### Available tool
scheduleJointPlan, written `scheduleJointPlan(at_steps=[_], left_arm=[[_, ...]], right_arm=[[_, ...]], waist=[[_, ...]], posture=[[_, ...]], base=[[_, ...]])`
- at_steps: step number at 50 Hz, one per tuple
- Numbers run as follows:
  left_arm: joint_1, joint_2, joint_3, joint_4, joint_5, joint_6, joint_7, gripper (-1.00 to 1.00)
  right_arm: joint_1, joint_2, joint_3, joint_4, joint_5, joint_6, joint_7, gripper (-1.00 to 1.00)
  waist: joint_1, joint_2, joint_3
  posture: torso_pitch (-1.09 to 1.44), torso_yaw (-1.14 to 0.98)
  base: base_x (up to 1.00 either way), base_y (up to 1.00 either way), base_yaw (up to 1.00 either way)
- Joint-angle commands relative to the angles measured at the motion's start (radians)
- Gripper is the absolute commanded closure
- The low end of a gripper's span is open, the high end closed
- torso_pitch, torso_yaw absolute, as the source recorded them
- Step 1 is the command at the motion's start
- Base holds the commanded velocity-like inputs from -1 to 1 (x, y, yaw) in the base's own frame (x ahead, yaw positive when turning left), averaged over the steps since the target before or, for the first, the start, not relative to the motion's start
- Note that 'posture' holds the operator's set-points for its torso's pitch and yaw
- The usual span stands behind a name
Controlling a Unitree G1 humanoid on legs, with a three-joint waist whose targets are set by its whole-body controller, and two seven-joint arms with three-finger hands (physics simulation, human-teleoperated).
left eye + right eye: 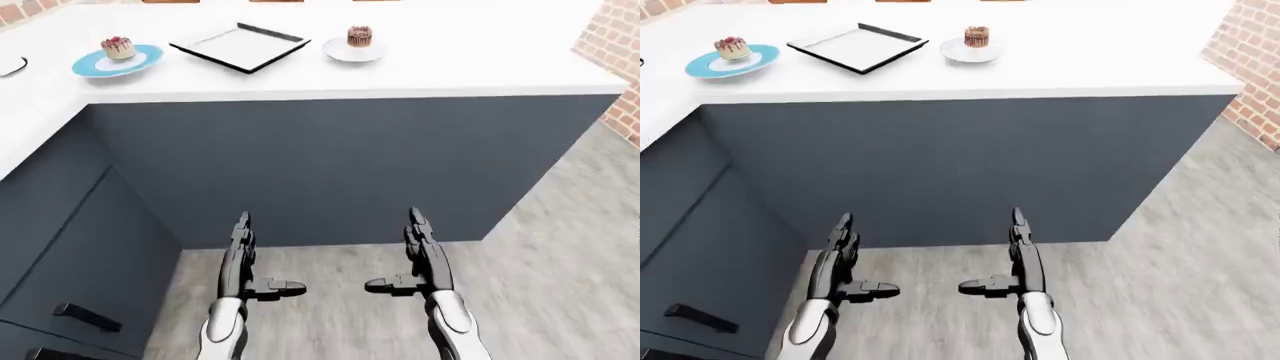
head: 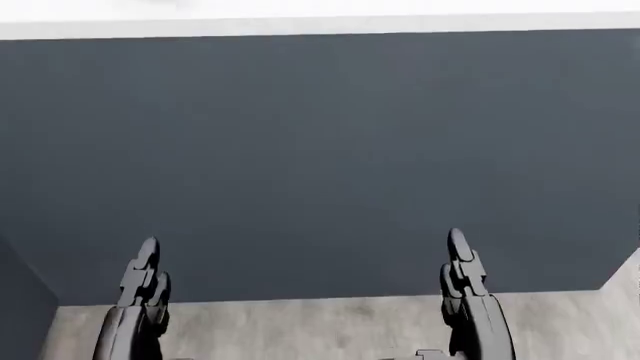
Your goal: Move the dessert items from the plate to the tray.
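Observation:
On the white counter [image 1: 420, 67] a black-rimmed square tray [image 1: 240, 46] lies between two plates. A blue plate [image 1: 117, 61] at the left holds a small cake with red topping [image 1: 118, 47]. A white plate [image 1: 354, 50] at the right holds a chocolate cake [image 1: 359, 36]. My left hand [image 1: 243, 259] and right hand [image 1: 420, 259] are held low before the dark counter wall, fingers straight, open and empty, well short of the counter top.
The dark grey counter wall [image 1: 330, 165] fills the middle of the views. A cabinet with a black handle [image 1: 88, 317] runs down the left. Brick wall [image 1: 615, 52] stands at the right. Grey wood floor [image 1: 560, 270] lies below.

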Motion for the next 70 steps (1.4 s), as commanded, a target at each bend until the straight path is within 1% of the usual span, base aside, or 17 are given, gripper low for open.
scheduleJointPlan(at_steps=[1,3,5,7,19,25,30,41,46,48,50,56,60,61,64,67,70], left_arm=[[-0.005,0.009,-0.008,-0.198,0.001,0.027,-0.009,-1.00],[-0.013,0.013,0.004,-0.253,0.002,0.080,-0.011,-1.00],[-0.034,0.018,0.018,-0.281,0.008,0.115,-0.006,-1.00],[-0.053,0.022,0.032,-0.311,-0.001,0.154,-0.010,-1.00],[-0.203,0.080,0.091,-0.446,0.005,0.356,-0.015,-1.00],[-0.285,0.114,0.114,-0.478,0.005,0.405,-0.014,-1.00],[-0.339,0.141,0.140,-0.517,-0.018,0.453,-0.002,-1.00],[-0.427,0.211,0.189,-0.656,-0.044,0.620,0.003,-1.00],[-0.435,0.227,0.208,-0.758,-0.050,0.688,0.003,-1.00],[-0.433,0.231,0.202,-0.742,-0.042,0.667,0.000,-1.00],[-0.452,0.238,0.207,-0.746,-0.039,0.688,0.002,-1.00],[-0.456,0.246,0.230,-0.787,-0.050,0.719,0.011,-1.00],[-0.438,0.251,0.262,-0.815,-0.084,0.715,0.023,-1.00],[-0.432,0.256,0.270,-0.805,-0.091,0.700,0.020,-1.00],[-0.420,0.257,0.260,-0.784,-0.101,0.664,0.026,-1.00],[-0.422,0.259,0.256,-0.781,-0.100,0.658,0.031,-1.00],[-0.401,0.251,0.254,-0.806,-0.103,0.668,0.032,-1.00]], right_arm=[[-0.051,-0.022,0.018,-0.175,-0.038,0.012,0.011,-1.00],[-0.078,-0.020,-0.006,-0.200,-0.035,0.065,-0.002,-1.00],[-0.099,-0.030,-0.007,-0.242,-0.061,0.102,0.006,-1.00],[-0.132,-0.031,-0.025,-0.258,-0.057,0.140,-0.004,-1.00],[-0.342,-0.087,-0.074,-0.421,-0.001,0.401,0.006,-1.00],[-0.424,-0.114,-0.076,-0.426,0.002,0.428,0.015,-1.00],[-0.485,-0.139,-0.083,-0.432,-0.006,0.462,0.031,-1.00],[-0.596,-0.179,-0.096,-0.462,0.004,0.524,0.065,-1.00],[-0.596,-0.180,-0.097,-0.510,0.014,0.544,0.062,-1.00],[-0.596,-0.182,-0.102,-0.507,0.014,0.531,0.059,-1.00],[-0.591,-0.183,-0.104,-0.521,0.016,0.536,0.055,-1.00],[-0.598,-0.188,-0.096,-0.516,0.017,0.527,0.060,-1.00],[-0.604,-0.192,-0.104,-0.541,0.023,0.542,0.059,-1.00],[-0.608,-0.193,-0.105,-0.549,0.026,0.550,0.061,-1.00],[-0.610,-0.187,-0.095,-0.533,0.019,0.532,0.057,-1.00],[-0.616,-0.182,-0.101,-0.520,0.027,0.522,0.060,-1.00],[-0.595,-0.182,-0.089,-0.516,0.010,0.495,0.060,-1.00]], waist=[[-0.002,-0.008,-0.001],[0.012,-0.002,-0.065],[0.009,-0.008,-0.021],[0.012,-0.007,-0.068],[0.009,0.004,-0.106],[-0.003,0.002,-0.081],[-0.011,0.082,-0.079],[-0.004,0.012,-0.052],[0.002,-0.049,-0.050],[-0.005,-0.029,-0.050],[-0.001,-0.047,-0.052],[-0.014,0.003,-0.044],[-0.019,0.109,-0.067],[-0.011,0.069,-0.046],[-0.008,0.074,-0.036],[0.000,0.037,-0.038],[-0.009,0.067,-0.046]], posture=[[0.00,0.00],[0.00,0.00],[0.00,0.00],[0.00,0.00],[0.00,0.00],[0.00,0.00],[0.00,0.00],[0.00,0.00],[0.00,0.00],[0.00,0.00],[0.00,0.00],[0.00,0.00],[0.00,0.00],[0.00,0.00],[0.00,0.00],[0.00,0.00],[0.00,0.00]], base=[[0.00,0.00,0.00],[0.00,0.00,0.00],[0.00,0.00,0.00],[0.00,0.00,0.00],[0.00,0.01,0.00],[0.08,0.23,0.00],[0.10,0.25,0.00],[0.16,0.25,0.00],[0.29,0.25,0.00],[0.30,0.26,0.00],[0.32,0.26,0.00],[0.33,0.27,0.00],[0.51,0.43,0.00],[0.61,0.43,0.00],[0.62,0.42,0.00],[0.62,0.29,0.00],[0.62,0.00,0.00]])
